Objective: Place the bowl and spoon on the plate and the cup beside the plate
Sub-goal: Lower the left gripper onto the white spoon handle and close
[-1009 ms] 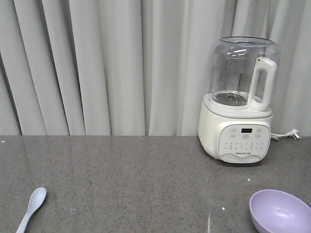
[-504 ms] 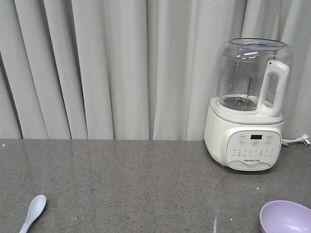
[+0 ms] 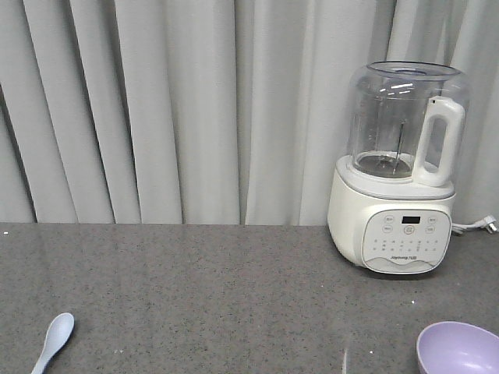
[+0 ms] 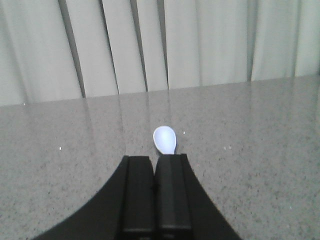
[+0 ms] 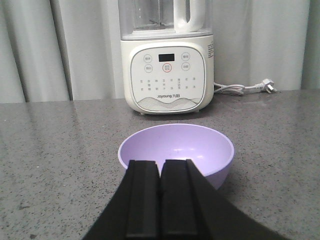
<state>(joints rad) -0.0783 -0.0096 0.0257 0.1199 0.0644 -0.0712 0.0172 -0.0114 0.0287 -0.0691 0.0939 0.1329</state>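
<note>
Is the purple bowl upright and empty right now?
Upright and empty: the bowl sits opening up on the countertop, its inside bare in the right wrist view.

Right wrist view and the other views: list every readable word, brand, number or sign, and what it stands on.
"Joyoung", then characters too small to read: front panel of the white blender, below the buttons.
Button labels and the side sticker: too small to read.
On the lavender bowl and the spoon: no text.
</note>
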